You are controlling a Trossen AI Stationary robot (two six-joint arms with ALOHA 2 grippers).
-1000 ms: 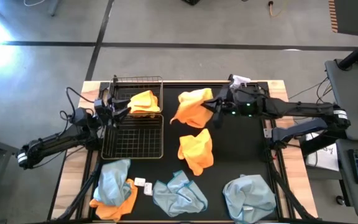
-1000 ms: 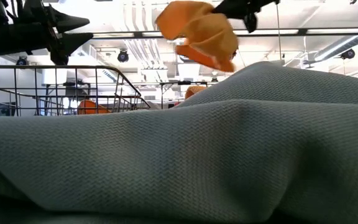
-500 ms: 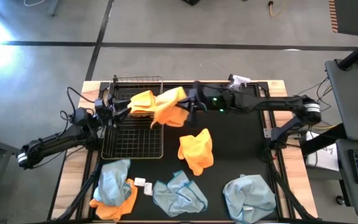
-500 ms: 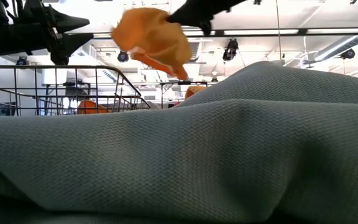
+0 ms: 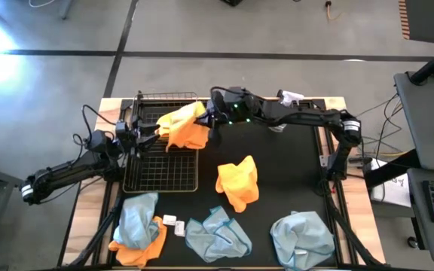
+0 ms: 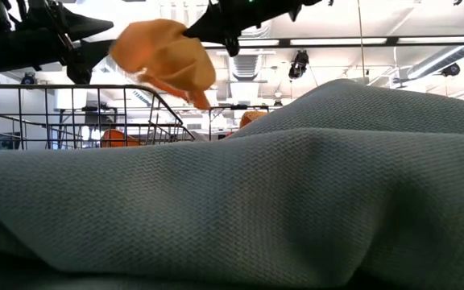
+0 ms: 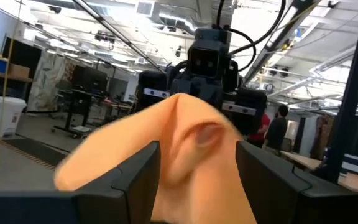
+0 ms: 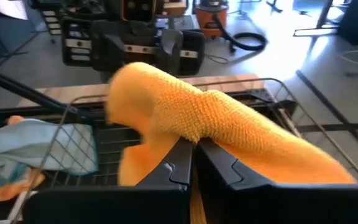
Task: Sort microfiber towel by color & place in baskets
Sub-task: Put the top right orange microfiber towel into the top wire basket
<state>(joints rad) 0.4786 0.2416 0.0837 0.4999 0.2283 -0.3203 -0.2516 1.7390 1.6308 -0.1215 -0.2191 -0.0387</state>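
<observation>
My right gripper (image 5: 211, 120) reaches across the far part of the table, shut on an orange-yellow towel (image 5: 187, 128) that hangs over the right rim of the two black wire baskets (image 5: 160, 177). The far basket holds another orange towel (image 5: 173, 117). My left gripper (image 5: 151, 132) is open and hovers over the baskets' left side. In the left wrist view the carried towel (image 7: 179, 137) hangs just beyond its fingers. One orange towel (image 5: 237, 182) lies mid-table. Blue-grey towels (image 5: 217, 235) lie along the near edge. My right gripper pinches a raised fold of the orange towel (image 8: 194, 127) between its two shut fingers (image 8: 173, 171), coming level from the table's right. The towel is lifted clear and droops slack below and ahead of the fingers (image 6: 163, 60).
A blue-grey towel on an orange one (image 5: 136, 229) lies at the near left corner, and another blue-grey towel (image 5: 301, 237) at the near right. A small white object (image 5: 170, 222) lies between the towels. A clear spray bottle (image 5: 288, 98) stands at the far edge. A blue-grey towel (image 6: 232, 201) fills the low view.
My right gripper has swept toward the table's left edge, staying shut on the orange towel. It has carried the towel, lifted clear, from above the far middle of the table to above the baskets' right rim.
</observation>
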